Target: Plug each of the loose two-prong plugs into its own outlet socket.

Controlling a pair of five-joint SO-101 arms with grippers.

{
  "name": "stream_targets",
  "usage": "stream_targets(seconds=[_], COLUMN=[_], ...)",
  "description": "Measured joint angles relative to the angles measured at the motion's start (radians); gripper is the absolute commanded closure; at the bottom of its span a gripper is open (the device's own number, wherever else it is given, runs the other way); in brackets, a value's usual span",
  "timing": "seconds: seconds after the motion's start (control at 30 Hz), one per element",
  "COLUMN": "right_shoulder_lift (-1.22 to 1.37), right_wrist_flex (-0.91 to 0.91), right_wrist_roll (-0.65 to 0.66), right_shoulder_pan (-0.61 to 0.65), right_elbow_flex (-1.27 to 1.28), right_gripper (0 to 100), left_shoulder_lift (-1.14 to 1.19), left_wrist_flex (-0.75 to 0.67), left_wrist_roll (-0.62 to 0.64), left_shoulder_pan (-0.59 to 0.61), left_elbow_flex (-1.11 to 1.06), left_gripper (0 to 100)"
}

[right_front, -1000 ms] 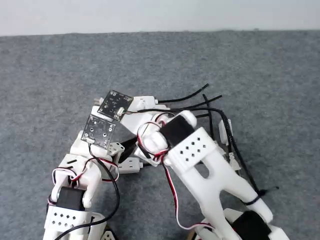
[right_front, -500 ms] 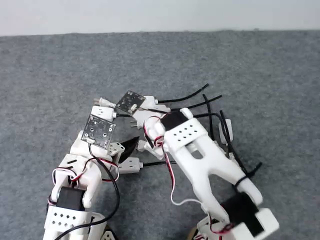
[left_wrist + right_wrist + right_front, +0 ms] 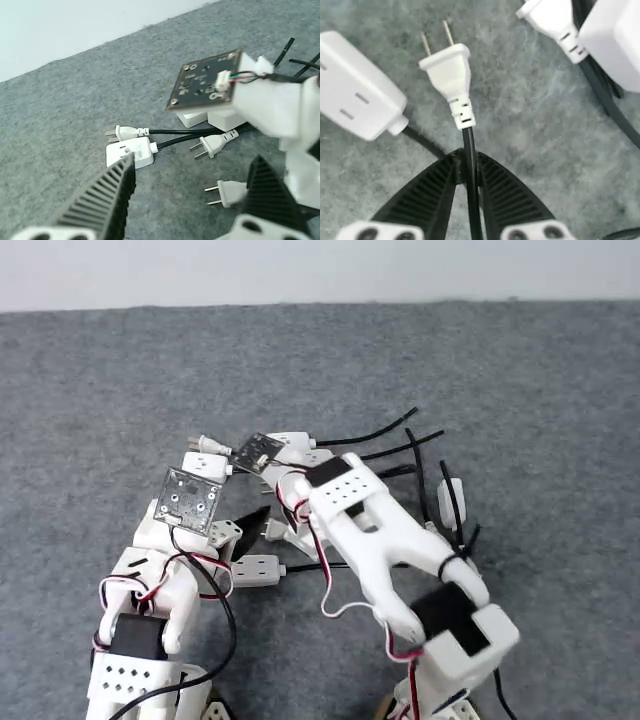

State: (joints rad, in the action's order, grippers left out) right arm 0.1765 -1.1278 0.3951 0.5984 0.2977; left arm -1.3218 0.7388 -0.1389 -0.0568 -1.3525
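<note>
My right gripper is shut on the black cord of a white two-prong plug, just behind the plug body. The plug's prongs point away from me over the carpet, beside a white outlet socket. My left gripper is open, well above the carpet, with a loose plug lying beyond its fingers. Further out lie another plug, a socket and a third plug. From above, both arms crowd the middle, with one socket next to the left arm.
Black cords fan out across the grey carpet to the right of the arms. The right arm's camera board hangs in front of my left gripper. A further plug and a white block lie near the held plug.
The right arm has swung round and dipped its wrist, its camera board shifting right and its elbow coming down. The left arm has edged slightly left.
</note>
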Motion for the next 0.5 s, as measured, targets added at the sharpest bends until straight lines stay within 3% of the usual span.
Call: stream_targets(seconds=[0.17, 0.5], right_shoulder_lift=[0.051, 0.081], right_wrist_flex=[0.0, 0.014], right_wrist_roll=[0.0, 0.0], right_shoulder_pan=[0.0, 0.002], right_elbow_flex=[-0.058, -0.117], right_gripper=[85.8, 86.6], left_shoulder_lift=[0.0, 0.0], left_wrist_flex=[0.0, 0.0], left_wrist_roll=[0.0, 0.0], left_shoulder_pan=[0.0, 0.0], left_elbow_flex=[0.0, 0.0], left_gripper=[65, 65])
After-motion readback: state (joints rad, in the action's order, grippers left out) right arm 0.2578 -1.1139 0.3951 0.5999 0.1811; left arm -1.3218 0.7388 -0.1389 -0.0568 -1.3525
